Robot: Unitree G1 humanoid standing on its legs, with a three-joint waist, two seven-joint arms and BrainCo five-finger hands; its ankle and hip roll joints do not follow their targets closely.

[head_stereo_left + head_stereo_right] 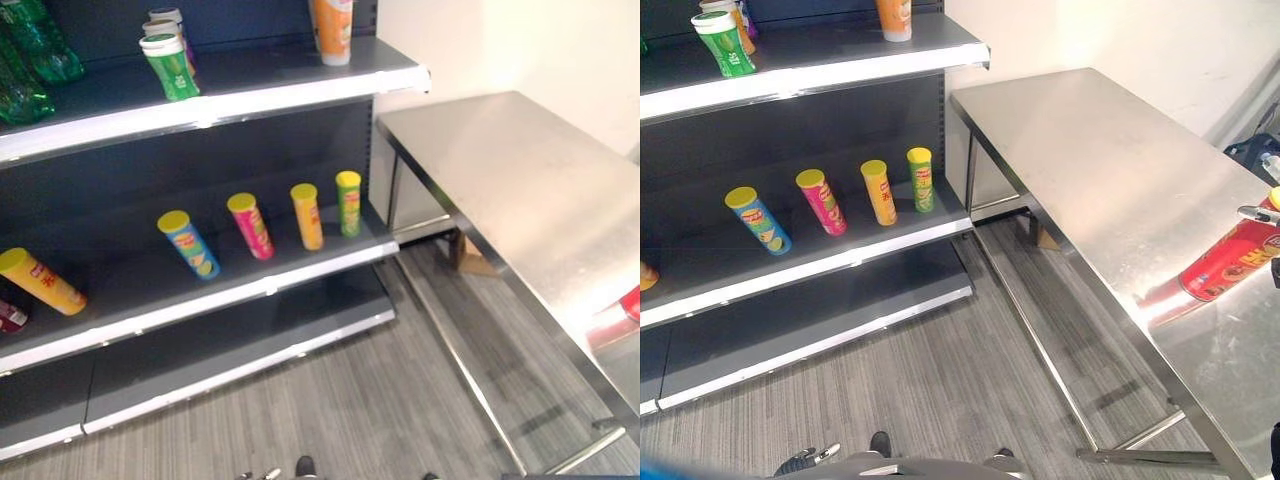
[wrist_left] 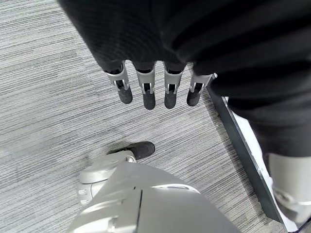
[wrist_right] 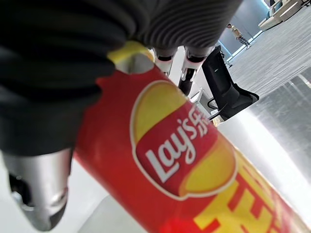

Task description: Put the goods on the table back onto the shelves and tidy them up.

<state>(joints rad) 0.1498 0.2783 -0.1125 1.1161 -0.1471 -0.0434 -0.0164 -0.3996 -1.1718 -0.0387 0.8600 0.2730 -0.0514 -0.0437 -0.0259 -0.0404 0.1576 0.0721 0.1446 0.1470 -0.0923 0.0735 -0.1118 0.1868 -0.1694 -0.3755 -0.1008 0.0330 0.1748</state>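
A red chip can [image 1: 1228, 264] stands upright on the steel table [image 1: 1090, 150] at its right edge, also seen close up as the red can [image 3: 184, 165]. My right hand [image 3: 187, 68] is closing on it, fingers on one side and thumb on the other. The lower shelf [image 1: 250, 290] carries a yellow can [image 1: 40, 280], a blue can [image 1: 188, 244], a pink can [image 1: 250, 226], an orange can [image 1: 307, 216] and a green can [image 1: 348, 203], all standing upright. My left hand [image 2: 146, 90] hangs open over the carpet, holding nothing.
The top shelf [image 1: 230, 100] holds green-and-white tubs [image 1: 170, 65], an orange bottle [image 1: 333, 30] and green bottles [image 1: 30, 55] at the left. The bottom shelf [image 1: 230, 365] is low to the floor. A dark bag [image 1: 1252, 152] stands beyond the table.
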